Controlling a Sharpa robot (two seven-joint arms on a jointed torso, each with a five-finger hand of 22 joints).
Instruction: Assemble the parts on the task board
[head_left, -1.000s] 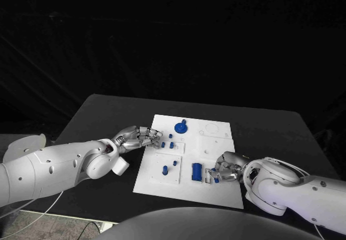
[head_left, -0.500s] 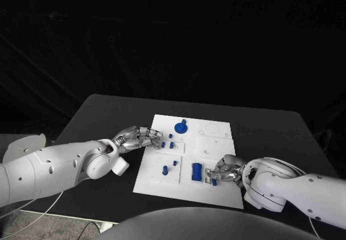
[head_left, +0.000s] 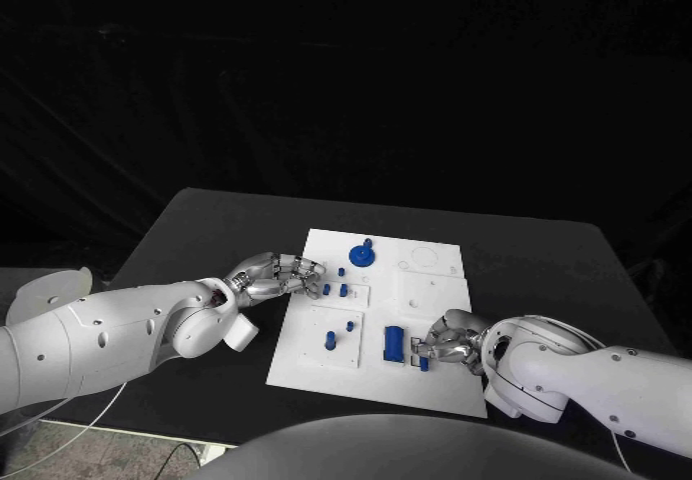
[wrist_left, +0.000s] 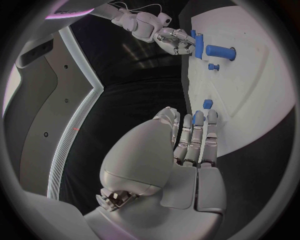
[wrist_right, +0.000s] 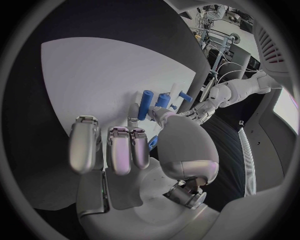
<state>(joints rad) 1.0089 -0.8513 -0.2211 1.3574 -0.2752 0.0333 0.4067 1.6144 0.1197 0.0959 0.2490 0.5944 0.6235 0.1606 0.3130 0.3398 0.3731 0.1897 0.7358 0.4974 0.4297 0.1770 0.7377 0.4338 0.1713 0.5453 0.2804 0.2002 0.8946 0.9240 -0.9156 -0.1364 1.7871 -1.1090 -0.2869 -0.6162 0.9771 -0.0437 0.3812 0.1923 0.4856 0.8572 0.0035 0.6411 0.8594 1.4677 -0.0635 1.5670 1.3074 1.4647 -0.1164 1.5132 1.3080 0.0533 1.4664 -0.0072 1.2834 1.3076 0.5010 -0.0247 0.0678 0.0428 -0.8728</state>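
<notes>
Here the task board (head_left: 378, 330) lies in the middle of the black table (head_left: 188, 230), with blue parts spread over it. The left hand (head_left: 274, 277) rests at the board's left edge, fingers curled toward a small blue part (head_left: 326, 290); the left wrist view shows the fingers (wrist_left: 199, 135) lying close together with a blue piece at their tips, but whether they grip it cannot be told. The right hand (head_left: 450, 340) sits on the board's near right area, just beside a long blue cylinder (head_left: 392, 343). A small blue part (head_left: 424, 364) shows under its fingers; in the right wrist view the fingers (wrist_right: 119, 147) curl inward and a blue piece (wrist_right: 152, 142) peeks out by the thumb, mostly hidden, so a firm hold cannot be confirmed. A round blue part (head_left: 362, 255) stands near the board's far edge.
</notes>
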